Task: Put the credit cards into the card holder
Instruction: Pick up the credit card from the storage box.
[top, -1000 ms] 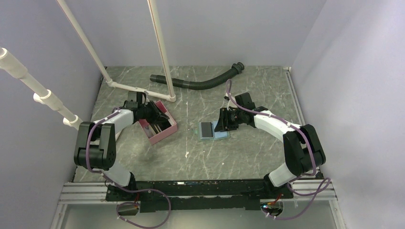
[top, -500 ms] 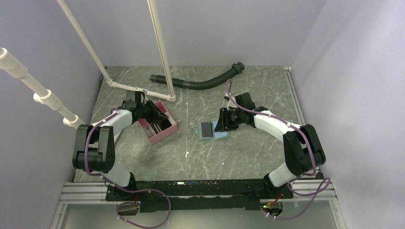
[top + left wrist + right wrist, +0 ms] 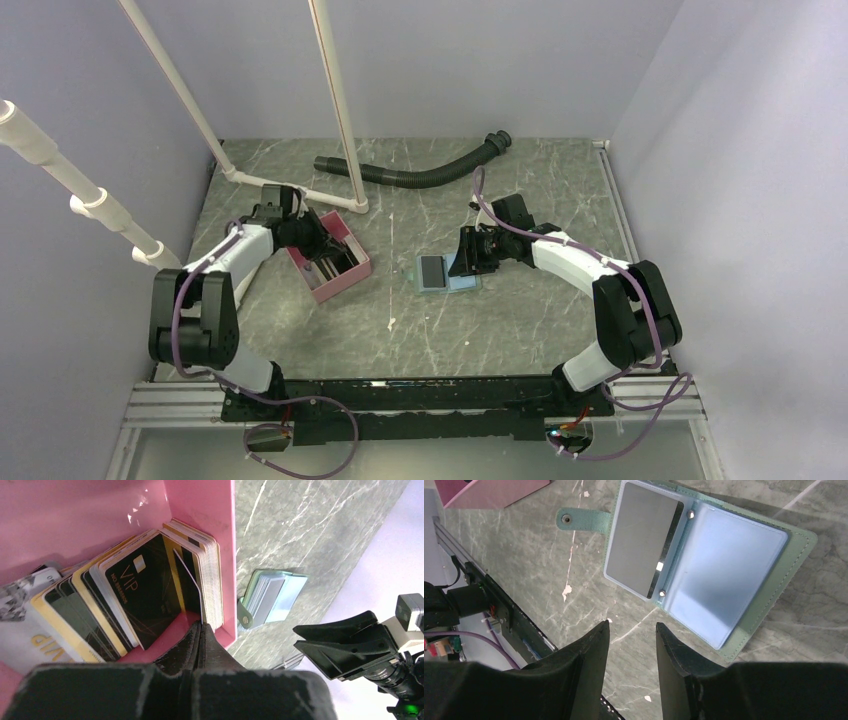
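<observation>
The card holder [image 3: 447, 272] lies open on the table, light blue inside with a green cover and strap. It also shows in the right wrist view [image 3: 724, 580] and the left wrist view [image 3: 272, 597]. A grey card [image 3: 641, 540] sits in its left pocket. Several credit cards [image 3: 145, 590], black, gold and white, stand in the pink box [image 3: 342, 284]. My left gripper [image 3: 202, 624] is down in the box [image 3: 210, 510], shut on the edge of one thin card [image 3: 192, 587]. My right gripper [image 3: 631, 627] is open and empty, above the holder.
A black corrugated hose [image 3: 420, 175] lies at the back of the table. A white pipe frame [image 3: 335, 110] stands at the back left, close behind the pink box. The right arm [image 3: 360, 645] shows beyond the holder in the left wrist view.
My left arm has shifted slightly back and to the left, with the gripper still in the pink box. The right arm and the holder have not moved.
</observation>
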Robot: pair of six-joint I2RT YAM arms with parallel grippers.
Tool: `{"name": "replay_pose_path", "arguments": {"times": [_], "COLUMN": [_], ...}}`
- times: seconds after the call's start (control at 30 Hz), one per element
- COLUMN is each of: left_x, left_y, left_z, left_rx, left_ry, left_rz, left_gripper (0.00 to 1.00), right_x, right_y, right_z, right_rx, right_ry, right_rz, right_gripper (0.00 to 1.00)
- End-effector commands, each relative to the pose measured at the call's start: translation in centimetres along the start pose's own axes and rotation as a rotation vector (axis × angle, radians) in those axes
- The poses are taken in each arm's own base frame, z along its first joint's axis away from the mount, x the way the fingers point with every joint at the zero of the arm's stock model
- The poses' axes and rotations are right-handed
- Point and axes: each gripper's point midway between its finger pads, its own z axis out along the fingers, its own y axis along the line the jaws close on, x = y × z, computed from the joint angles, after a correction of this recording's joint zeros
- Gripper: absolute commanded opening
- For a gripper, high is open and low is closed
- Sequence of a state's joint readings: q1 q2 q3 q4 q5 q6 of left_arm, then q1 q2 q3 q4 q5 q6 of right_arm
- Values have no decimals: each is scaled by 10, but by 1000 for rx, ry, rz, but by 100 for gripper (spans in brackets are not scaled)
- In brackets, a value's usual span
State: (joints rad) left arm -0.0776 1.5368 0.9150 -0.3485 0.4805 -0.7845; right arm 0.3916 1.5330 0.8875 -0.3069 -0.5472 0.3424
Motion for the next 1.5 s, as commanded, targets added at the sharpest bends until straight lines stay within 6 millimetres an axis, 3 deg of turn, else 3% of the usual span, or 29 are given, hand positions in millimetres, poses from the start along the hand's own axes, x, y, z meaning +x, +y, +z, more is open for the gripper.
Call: {"name": "replay_pose_path", "arguments": {"times": [0.0, 0.33, 0.6, 0.93, 1.0, 1.13, 1.3, 1.47], "left_x": [-6, -4, -2, -1, 2, 14, 35, 48], "left_y": [-21, -19, -40, -48, -53, -79, -124, -154], "left_z": [-29, -56, -87, -111, -115, -124, -141, -160], "left_rx": [16, -58, -34, -37, -9, 126, 390, 591], "left_ry": [-39, -38, -43, -83, -75, -24, 91, 163], "left_rz": [78, 148, 243, 259, 259, 262, 267, 268], "left_gripper": [0, 0, 0, 0, 0, 0, 0, 0], "right_x": [-7, -7, -10, -16, -19, -36, -61, -79], "right_y": [10, 11, 15, 34, 46, 88, 148, 185], "right_z": [-6, -3, -4, 2, 2, -8, -44, -78], "right_rx": [-32, -35, -41, -82, -118, -271, -490, -607], "right_ry": [-32, -23, -22, -7, -5, -31, -90, -154], "right_rz": [-23, -27, -46, -72, -73, -75, -16, 36], "right_gripper": [41, 41, 42, 42, 42, 45, 55, 60]}}
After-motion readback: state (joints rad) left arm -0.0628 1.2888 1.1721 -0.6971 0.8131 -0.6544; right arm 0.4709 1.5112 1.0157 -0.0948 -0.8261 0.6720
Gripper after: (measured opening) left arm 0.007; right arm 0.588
